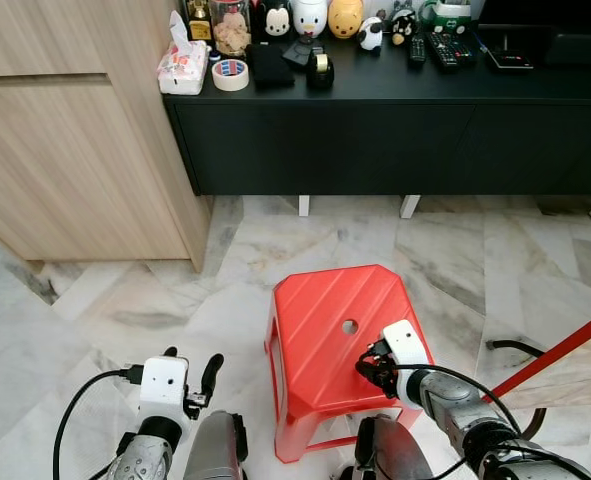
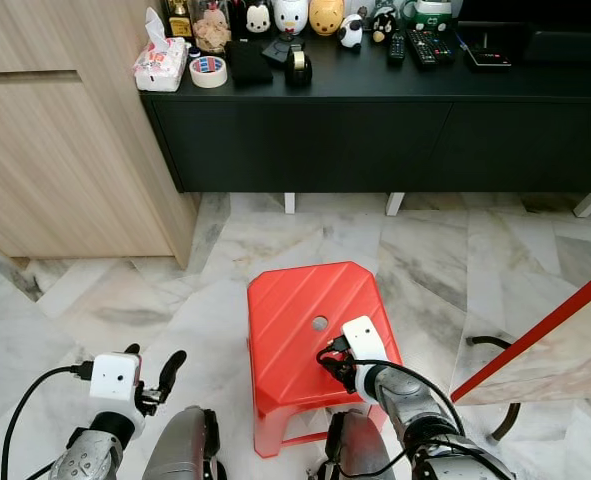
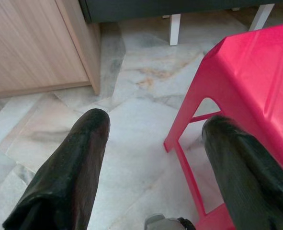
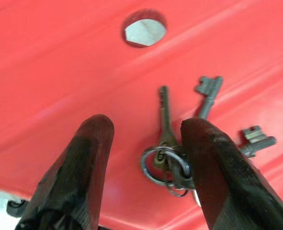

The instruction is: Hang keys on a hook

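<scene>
A bunch of dark old-style keys [image 4: 179, 143] on a wire ring lies on the top of a red plastic stool [image 1: 320, 320]. My right gripper [image 4: 146, 163] hovers low over the stool's near right part, open, one finger [image 4: 213, 163] touching or covering the ring side, the other finger [image 4: 79, 167] apart to the side. In the head views the gripper [image 1: 375, 368] hides the keys. My left gripper [image 1: 190, 385] is open, held well above the floor left of the stool. No hook can be made out.
A black low cabinet [image 1: 395, 130] stands behind, its top crowded with tissue pack [image 1: 182, 65], tape roll [image 1: 231, 74], figurines and remotes. A wooden cupboard [image 1: 75, 140] is at left. The red edge of a board slants at right. Marble floor surrounds the stool.
</scene>
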{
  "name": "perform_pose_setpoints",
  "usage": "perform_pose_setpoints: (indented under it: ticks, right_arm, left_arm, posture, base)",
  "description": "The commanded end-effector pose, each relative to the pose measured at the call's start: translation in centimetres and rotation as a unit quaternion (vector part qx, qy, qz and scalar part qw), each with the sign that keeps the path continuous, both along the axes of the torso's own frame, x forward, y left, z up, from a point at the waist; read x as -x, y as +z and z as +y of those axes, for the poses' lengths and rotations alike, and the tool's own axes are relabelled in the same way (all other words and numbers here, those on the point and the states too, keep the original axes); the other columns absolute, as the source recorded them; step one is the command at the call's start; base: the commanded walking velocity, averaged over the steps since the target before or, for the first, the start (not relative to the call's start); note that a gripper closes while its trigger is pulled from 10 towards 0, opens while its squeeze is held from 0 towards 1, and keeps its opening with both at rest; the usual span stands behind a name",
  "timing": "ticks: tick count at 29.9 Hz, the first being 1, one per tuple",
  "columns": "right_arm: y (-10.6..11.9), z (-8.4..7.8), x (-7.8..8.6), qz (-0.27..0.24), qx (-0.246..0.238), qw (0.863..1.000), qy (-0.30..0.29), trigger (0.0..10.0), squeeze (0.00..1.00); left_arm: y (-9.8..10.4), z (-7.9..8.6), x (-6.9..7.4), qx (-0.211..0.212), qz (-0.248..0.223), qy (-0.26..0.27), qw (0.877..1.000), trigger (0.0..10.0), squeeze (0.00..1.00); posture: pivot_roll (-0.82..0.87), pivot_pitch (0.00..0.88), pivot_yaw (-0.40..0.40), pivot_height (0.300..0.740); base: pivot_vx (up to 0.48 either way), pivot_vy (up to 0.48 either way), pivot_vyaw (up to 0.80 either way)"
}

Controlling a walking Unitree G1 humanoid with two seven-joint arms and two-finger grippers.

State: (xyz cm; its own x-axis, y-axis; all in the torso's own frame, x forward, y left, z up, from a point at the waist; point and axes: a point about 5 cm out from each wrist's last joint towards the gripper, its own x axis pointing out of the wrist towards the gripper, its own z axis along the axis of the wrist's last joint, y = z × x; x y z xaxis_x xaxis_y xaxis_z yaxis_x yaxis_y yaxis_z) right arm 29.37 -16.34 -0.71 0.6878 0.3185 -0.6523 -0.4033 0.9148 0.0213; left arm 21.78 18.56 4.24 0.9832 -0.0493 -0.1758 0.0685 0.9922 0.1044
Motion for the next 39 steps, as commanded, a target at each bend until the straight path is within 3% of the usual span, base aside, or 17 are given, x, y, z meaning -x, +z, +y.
perform_pose_setpoints:
  ticks: [1, 15, 23, 24, 25, 26, 27, 28, 39]
  right_arm:
    - [-0.2, -0.4, 0.2, 0.000, -0.002, 1.000, -0.018, 10.0, 0.00]
    - [-0.5, -0.9, 0.6, 0.024, 0.007, 1.000, -0.001, 10.0, 0.00]
    - [-0.9, -1.1, 1.1, 0.040, 0.038, 0.998, 0.023, 10.0, 0.00]
    - [-0.9, -1.1, 1.1, 0.040, 0.037, 0.998, 0.022, 7.7, 0.00]
    - [-0.9, -1.1, 1.1, 0.040, 0.036, 0.998, 0.022, 7.7, 0.00]
    - [-1.0, -1.1, 1.1, 0.043, 0.037, 0.998, 0.023, 3.1, 0.00]
    - [-1.0, -1.1, 1.1, 0.043, 0.037, 0.998, 0.023, 3.1, 0.00]
    - [-1.0, -1.1, 1.2, 0.047, 0.040, 0.998, 0.024, 0.0, 0.00]
    - [-1.0, -1.2, 1.2, 0.046, 0.042, 0.998, 0.022, 0.0, 0.00]
  left_arm:
    - [-0.1, 0.0, 0.3, -0.010, 0.006, -0.009, 1.000, 10.0, 0.00]
    - [-0.1, -0.1, 0.0, -0.011, 0.008, -0.012, 1.000, 10.0, 0.00]
    - [-0.1, -0.1, -0.1, -0.011, 0.009, -0.012, 1.000, 10.0, 0.00]
    - [-0.1, -0.1, -0.1, -0.012, 0.009, -0.012, 1.000, 10.0, 0.00]
    - [-0.1, -0.1, -0.1, -0.012, 0.009, -0.012, 1.000, 10.0, 0.00]
    - [-0.1, -0.1, -0.1, -0.012, 0.009, -0.012, 1.000, 10.0, 0.00]
    - [-0.1, -0.1, -0.1, -0.012, 0.009, -0.012, 1.000, 10.0, 0.00]
    - [-0.1, -0.1, -0.1, -0.013, 0.009, -0.012, 1.000, 10.0, 0.00]
    - [-0.2, -0.1, -0.3, -0.013, 0.008, -0.012, 1.000, 10.0, 0.00]
  posture:
    - [0.18, 0.197, -0.009, 0.629]
    - [0.17, 0.191, -0.005, 0.629]
    - [0.17, 0.190, -0.005, 0.629]
    - [0.17, 0.190, -0.005, 0.629]
    - [0.17, 0.190, -0.005, 0.629]
    - [0.17, 0.190, -0.005, 0.629]
    - [0.17, 0.190, -0.005, 0.629]
    - [0.17, 0.188, -0.005, 0.629]
    - [0.17, 0.186, -0.005, 0.629]
  base:
    - [0.000, 0.000, 0.00]
    - [0.000, 0.000, 0.00]
    - [0.000, 0.000, 0.00]
    - [0.000, 0.000, 0.00]
    - [0.000, 0.000, 0.00]
    - [0.000, 0.000, 0.00]
    - [0.000, 0.000, 0.00]
    - [0.000, 0.000, 0.00]
    - [0.000, 0.000, 0.00]
